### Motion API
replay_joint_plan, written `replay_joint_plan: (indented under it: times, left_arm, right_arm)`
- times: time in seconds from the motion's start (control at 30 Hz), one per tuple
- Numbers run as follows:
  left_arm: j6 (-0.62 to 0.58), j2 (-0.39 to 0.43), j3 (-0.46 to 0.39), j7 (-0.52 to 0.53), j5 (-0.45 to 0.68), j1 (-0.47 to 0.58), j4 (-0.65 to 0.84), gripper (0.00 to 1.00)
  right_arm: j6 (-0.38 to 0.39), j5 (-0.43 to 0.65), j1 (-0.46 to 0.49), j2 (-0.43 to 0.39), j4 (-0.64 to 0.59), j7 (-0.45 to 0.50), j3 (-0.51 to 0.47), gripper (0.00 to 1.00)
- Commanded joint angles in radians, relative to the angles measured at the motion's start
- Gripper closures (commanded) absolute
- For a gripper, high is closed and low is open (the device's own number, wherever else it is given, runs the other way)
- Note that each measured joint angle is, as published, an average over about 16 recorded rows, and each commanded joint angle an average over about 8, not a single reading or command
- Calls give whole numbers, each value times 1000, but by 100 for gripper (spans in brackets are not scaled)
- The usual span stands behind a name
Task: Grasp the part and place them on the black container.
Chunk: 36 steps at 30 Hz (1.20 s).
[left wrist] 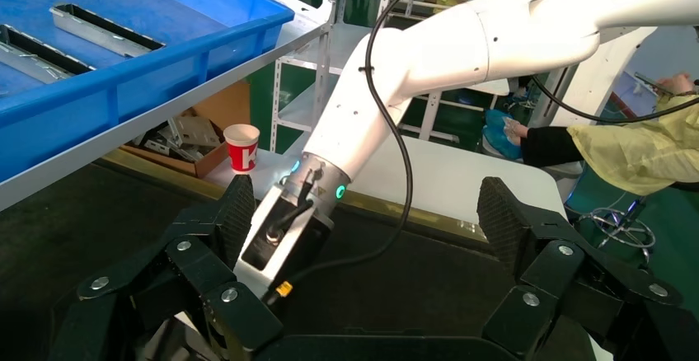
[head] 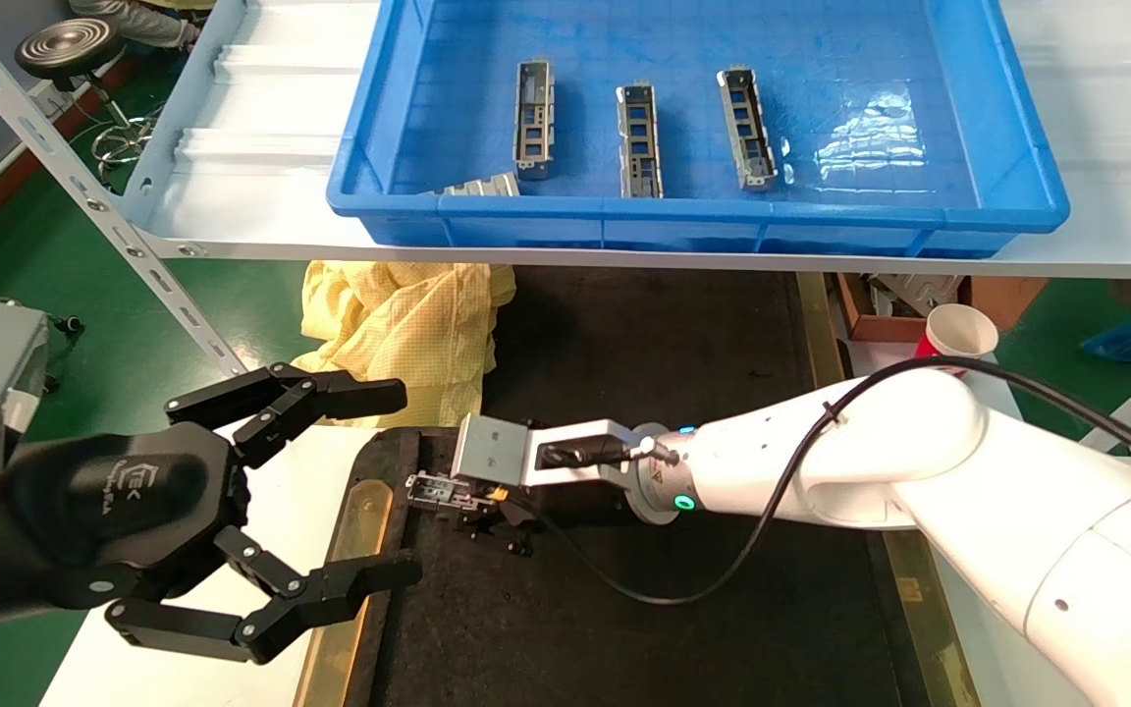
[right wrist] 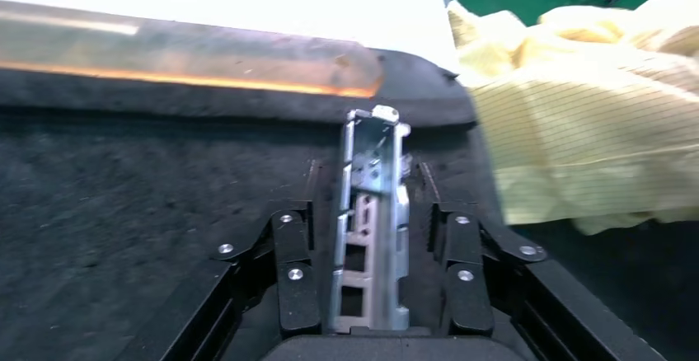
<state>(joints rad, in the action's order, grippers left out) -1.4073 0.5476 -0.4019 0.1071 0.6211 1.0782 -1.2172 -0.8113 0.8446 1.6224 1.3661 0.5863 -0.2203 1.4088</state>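
Right tool [right wrist: 372,283] | fingers flank part [right wrist: 372,229], gap visible | on black container [head: 644,628] | left tool [head: 330,491] wide, logo unreadable

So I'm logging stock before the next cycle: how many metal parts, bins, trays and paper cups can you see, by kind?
Metal parts: 5; 4 in the blue bin (three lined up, one at its front wall) and 1 part between the right gripper's fingers over the black container.
Blue bins: 1
Black containers: 1
Paper cups: 1
Total: 8
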Motion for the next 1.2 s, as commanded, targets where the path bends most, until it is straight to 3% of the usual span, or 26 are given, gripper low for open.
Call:
replay_joint_plan:
  times: [0.03, 0.57, 0.97, 1.2]
  left_arm:
    - [0, 0, 0, 0, 0, 0, 0, 0]
    - [0, 0, 0, 0, 0, 0, 0, 0]
    - [0, 0, 0, 0, 0, 0, 0, 0]
    - [0, 0, 0, 0, 0, 0, 0, 0]
  right_arm:
    - [0, -11, 5, -1, -1, -10, -1, 0]
    - [-200, -166, 32, -27, -86, -26, -60, 0]
    - [-179, -145, 26, -29, -67, -25, -63, 0]
    - [-221, -142, -23, -91, -2, 12, -153, 0]
